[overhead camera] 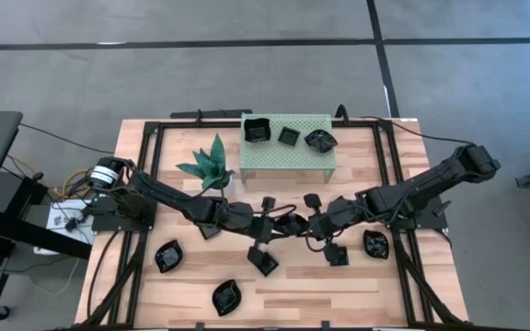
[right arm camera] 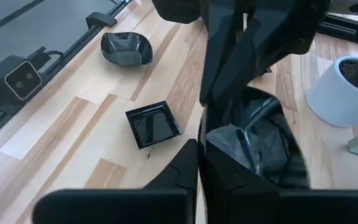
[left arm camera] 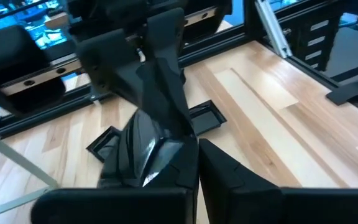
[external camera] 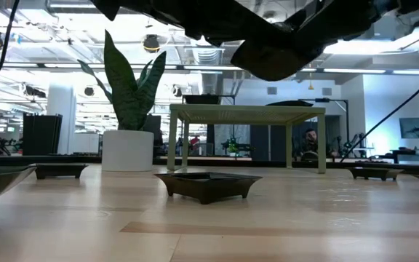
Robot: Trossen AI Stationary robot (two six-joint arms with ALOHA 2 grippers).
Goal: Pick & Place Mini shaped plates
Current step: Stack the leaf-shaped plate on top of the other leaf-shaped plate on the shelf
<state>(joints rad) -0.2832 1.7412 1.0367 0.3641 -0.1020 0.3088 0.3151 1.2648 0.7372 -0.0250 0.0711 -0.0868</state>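
Plate (overhead camera: 290, 223) mid-air at surface centre, pinched on opposite rims by left end effector (overhead camera: 277, 224) and right end effector (overhead camera: 309, 225), both clamped narrow — looks glossy, rigid, light, likely slippery and chippable, so grip the raised rim; its shape and exact finger contact are hidden behind the fingers.

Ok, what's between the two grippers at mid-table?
One glossy black mini plate, with left gripper and right gripper both shut on it; clearest in the wrist views.
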